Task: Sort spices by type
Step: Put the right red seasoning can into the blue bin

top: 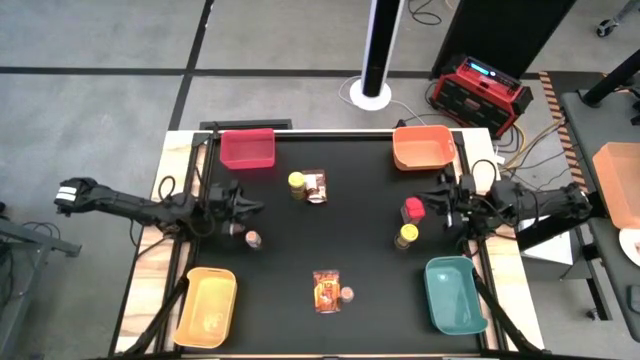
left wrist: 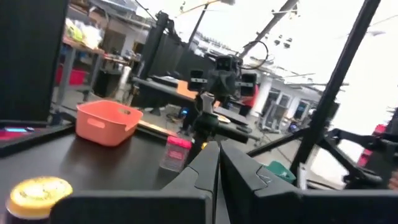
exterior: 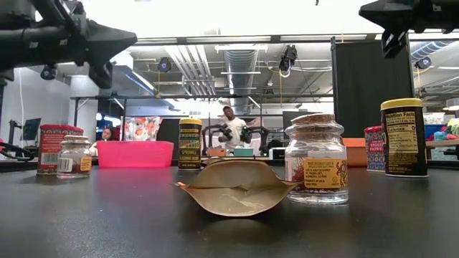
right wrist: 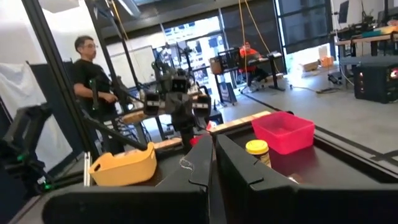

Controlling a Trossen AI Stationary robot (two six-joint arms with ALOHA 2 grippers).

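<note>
I see nothing sorted yet: all the spices sit loose on the black table. My left gripper hangs at centre left of the high view, fingers pressed together and holding nothing. The nearest items are a red container and a small jar, both just below it in the frame, so I judge this arm would only drop and pull back a little to take either. A yellow-lidded jar and a packet lie up and to the right of it.

My right gripper sits at centre right, also closed and empty, with a red spice container just to its left and another yellow-lidded jar below-left. The lower packet and its neighbouring jar at bottom centre are well apart from both arms. Both arms reach in level from the table's sides, wrists pointing at each other.
</note>
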